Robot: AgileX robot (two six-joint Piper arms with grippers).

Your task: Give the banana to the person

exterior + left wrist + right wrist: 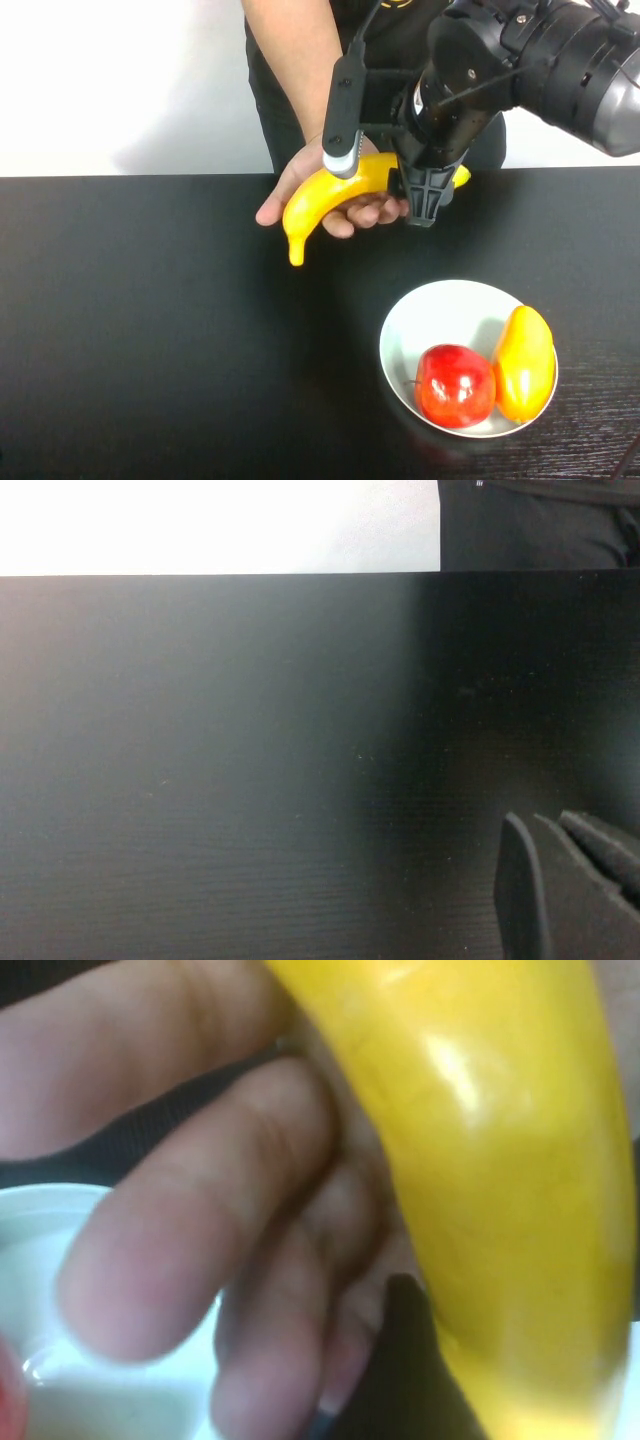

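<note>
The right gripper (388, 178) hung over the far edge of the black table (150, 330), out toward one o'clock from the middle of the tabletop. Its jaws were clenched on the banana (325, 195), one finger on each side of the fruit near its right-hand end. The banana lay slanted, its tapering tip drooping toward seven o'clock and its stem end poking out past the gripper on the other side.

The person (300, 60) stood behind the table in a black shirt, one bare forearm reaching down. The person's hand (330, 200) was cupped palm-up right under the banana, fingers curled beneath it and touching the fruit. In the right wrist view the banana (480, 1180) filled most of the picture, with the person's fingers (200, 1230) pressed just beside it.

Down toward five o'clock sat a white plate (420, 310), well apart from the handover. On it a red apple (455, 385) rested against a plump yellow-orange fruit (523, 362), the apple on the nine o'clock side.

The left gripper (570, 890) did not show from above; its wrist view had only dark fingertips low over bare tabletop, and I could not tell whether they were parted or closed. The person's dark clothing (540, 525) showed beyond the far edge.
</note>
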